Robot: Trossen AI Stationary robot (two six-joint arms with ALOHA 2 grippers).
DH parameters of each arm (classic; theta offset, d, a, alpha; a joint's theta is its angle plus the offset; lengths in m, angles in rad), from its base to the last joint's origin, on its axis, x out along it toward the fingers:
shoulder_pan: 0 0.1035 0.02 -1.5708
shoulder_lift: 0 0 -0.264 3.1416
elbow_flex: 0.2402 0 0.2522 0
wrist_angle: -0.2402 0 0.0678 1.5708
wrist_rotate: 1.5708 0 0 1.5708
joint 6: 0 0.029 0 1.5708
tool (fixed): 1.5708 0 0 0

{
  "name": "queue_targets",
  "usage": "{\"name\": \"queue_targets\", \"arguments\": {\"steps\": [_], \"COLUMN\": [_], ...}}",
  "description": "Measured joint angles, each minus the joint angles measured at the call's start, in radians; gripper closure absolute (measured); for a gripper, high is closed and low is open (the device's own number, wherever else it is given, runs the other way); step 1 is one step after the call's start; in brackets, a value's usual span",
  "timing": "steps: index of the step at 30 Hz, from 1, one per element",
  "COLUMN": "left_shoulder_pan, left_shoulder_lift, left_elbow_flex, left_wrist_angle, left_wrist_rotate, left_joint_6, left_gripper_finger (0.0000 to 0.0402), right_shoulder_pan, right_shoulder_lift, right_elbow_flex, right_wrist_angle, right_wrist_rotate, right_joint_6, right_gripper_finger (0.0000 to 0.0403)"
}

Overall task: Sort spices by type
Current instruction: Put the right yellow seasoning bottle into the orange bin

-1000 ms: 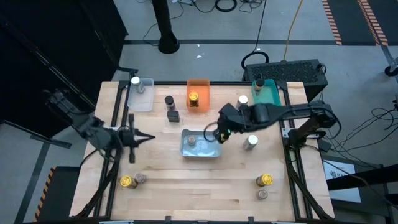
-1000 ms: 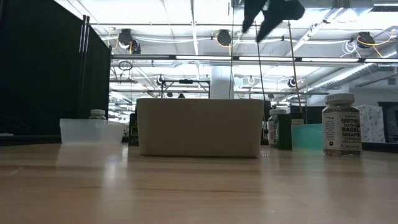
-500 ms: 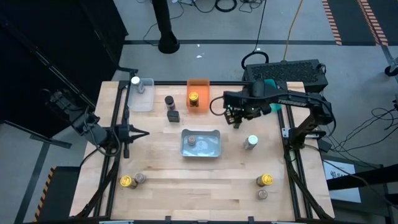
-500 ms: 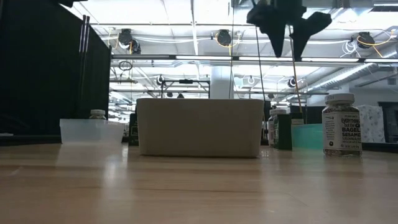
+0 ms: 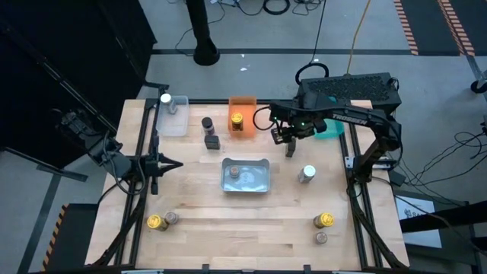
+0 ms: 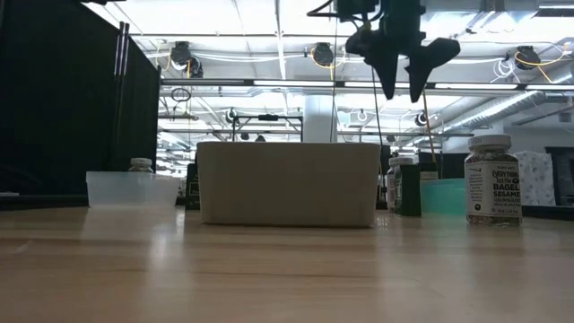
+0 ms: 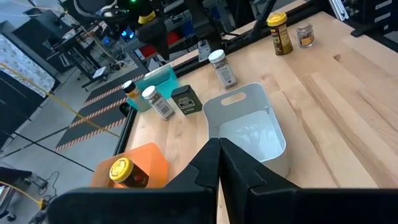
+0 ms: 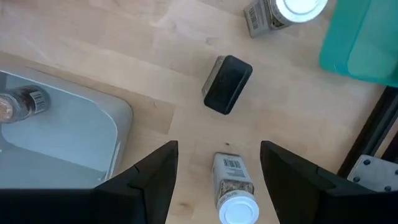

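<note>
My right gripper hangs open high above the table, fingers pointing down, touching nothing. Below it, a white-lidded spice jar stands on its base. A black tin stands farther off, and another white-lidded jar is beyond that. The grey bin in the middle holds one brown-lidded jar. A gold-lidded jar stands in the orange bin. My left gripper waits shut at the table's left, off the wood.
A clear bin with a white-lidded jar is at the far left, and a teal bin at the far right. Dark jars stand between the bins. Pairs of jars sit near the front corners.
My right gripper has swung from over the grey bin's right end toward the far right of the table and has tipped until it points straight down. Its fingers have stayed open. My left gripper has drawn back a little toward the left edge.
</note>
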Motion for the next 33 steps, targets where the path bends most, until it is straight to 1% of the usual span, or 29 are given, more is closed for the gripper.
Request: {"name": "queue_targets", "arguments": {"steps": [8,12,15,16,19,21,22,23,25,28,30,31,33], "left_shoulder_pan": [0.000,0.000,0.000,0.000,0.000,0.000,0.000,0.000,0.000,0.000,0.000,0.001,0.001], "left_shoulder_lift": [0.000,0.000,0.000,0.000,0.000,0.000,0.000,0.000,0.000,0.000,0.000,0.000,0.000], "left_elbow_flex": [0.000,0.000,0.000,0.000,0.000,0.000,0.000,0.000,0.000,0.000,0.000,0.000,0.000], "left_wrist_angle": [0.000,0.000,0.001,0.001,0.001,0.001,0.001,0.001,0.001,0.002,0.004,0.005,0.011], "left_wrist_rotate": [0.000,0.000,0.000,0.000,0.000,0.000,0.000,0.000,0.000,0.000,0.000,0.000,0.000], "left_joint_6": [0.000,0.001,0.000,0.000,0.000,-0.001,-0.001,-0.001,-0.001,-0.002,-0.001,-0.001,-0.001], "left_gripper_finger": [0.0386,0.0386,0.0386,0.0386,0.0386,0.0386,0.0386,0.0386,0.0386,0.0386,0.0386,0.0386,0.0386], "right_shoulder_pan": [-0.017,0.001,0.031,0.045,0.104,0.159,0.183,0.203,0.239,0.279,0.314,0.333,0.375], "right_shoulder_lift": [0.008,0.005,0.005,0.005,0.005,0.003,0.002,-0.002,-0.011,-0.014,-0.017,-0.020,-0.024], "right_elbow_flex": [0.000,0.000,0.000,0.000,0.000,0.000,0.000,0.000,0.000,0.000,0.000,0.000,0.000], "right_wrist_angle": [0.056,0.017,-0.025,-0.029,-0.045,-0.068,-0.067,-0.064,-0.063,-0.066,-0.064,-0.064,-0.067], "right_wrist_rotate": [0.003,0.001,-0.046,-0.073,-0.155,-0.157,-0.148,-0.148,-0.124,-0.095,-0.119,-0.141,-0.184], "right_joint_6": [-0.050,-0.053,-0.061,-0.099,-0.338,-0.431,-0.445,-0.438,-0.345,-0.093,0.041,0.081,0.106], "right_gripper_finger": [0.0193,0.0193,0.0193,0.0193,0.0193,0.0193,0.0194,0.0195,0.0197,0.0197,0.0197,0.0197,0.0197]}}
